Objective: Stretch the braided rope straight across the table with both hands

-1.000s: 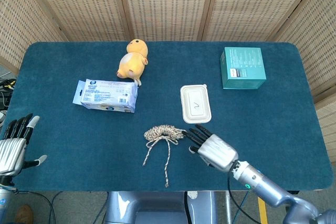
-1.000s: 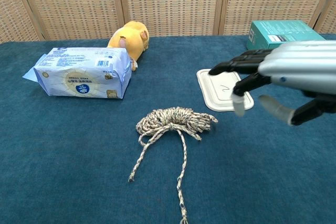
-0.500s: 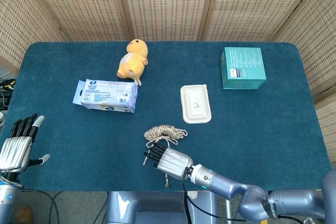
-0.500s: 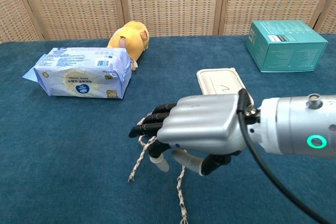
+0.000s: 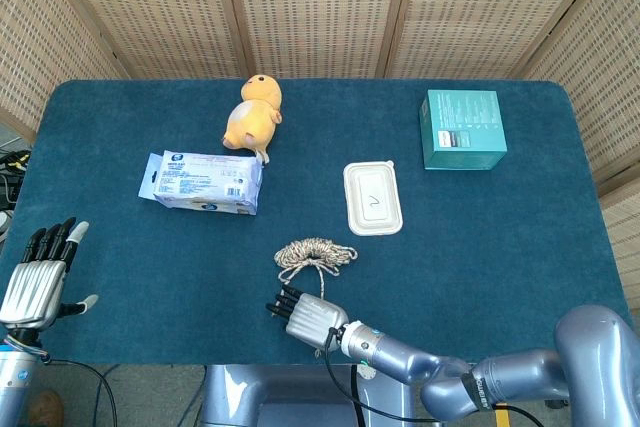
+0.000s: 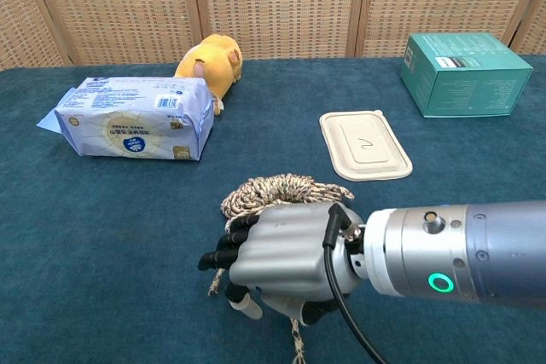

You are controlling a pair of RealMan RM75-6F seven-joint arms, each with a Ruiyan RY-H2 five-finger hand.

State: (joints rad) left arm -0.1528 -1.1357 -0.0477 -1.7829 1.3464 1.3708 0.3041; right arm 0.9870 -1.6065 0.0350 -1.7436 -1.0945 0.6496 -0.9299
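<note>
The braided rope (image 5: 316, 251) lies bundled in a loose coil (image 6: 282, 191) near the table's front middle. Its two tails run toward the front edge and are mostly hidden. My right hand (image 5: 304, 315) is down at table level over those tails just in front of the coil, fingers stretched toward the left; in the chest view this hand (image 6: 277, 263) covers the tails, and only a short rope end (image 6: 297, 343) shows below it. No rope is visible between its fingers. My left hand (image 5: 40, 277) is at the table's front left edge, fingers spread, holding nothing, far from the rope.
A blue-white wipes pack (image 5: 203, 181) and a yellow plush toy (image 5: 253, 115) lie behind the rope on the left. A beige lidded tray (image 5: 372, 198) sits behind it on the right, and a teal box (image 5: 461, 129) stands at the back right.
My right hand has swung from the coil's right side leftward and toward the front edge, ending over the rope's tails. The coil has not moved. My left hand barely shifted.
</note>
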